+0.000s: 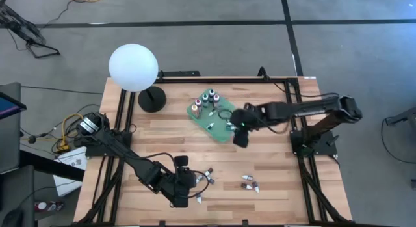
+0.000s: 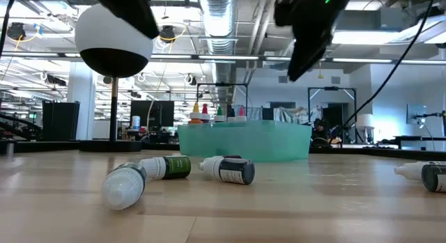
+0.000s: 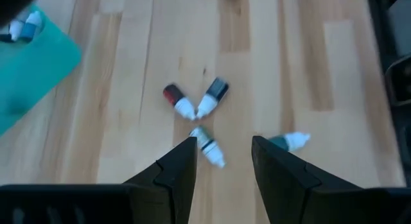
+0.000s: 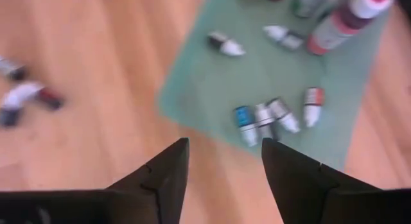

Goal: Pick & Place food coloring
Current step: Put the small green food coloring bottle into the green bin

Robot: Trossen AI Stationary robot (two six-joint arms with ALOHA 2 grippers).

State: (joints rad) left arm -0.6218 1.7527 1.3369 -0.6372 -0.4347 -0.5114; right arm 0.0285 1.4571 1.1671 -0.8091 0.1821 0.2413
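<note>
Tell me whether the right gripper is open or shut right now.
Open. In its wrist view the right gripper shows a clear gap between its two dark fingers, nothing held, above the green tray where small bottles lie.

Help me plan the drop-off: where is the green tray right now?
In the high view, the green tray sits mid-table toward the far edge, right of the white globe lamp, with the right end effector above its near corner.

Left end effector [image 3: 221, 163], fingers parted and empty, above four small dropper bottles [image 3: 204, 112] lying on the tabletop [image 3: 308, 70].
</note>
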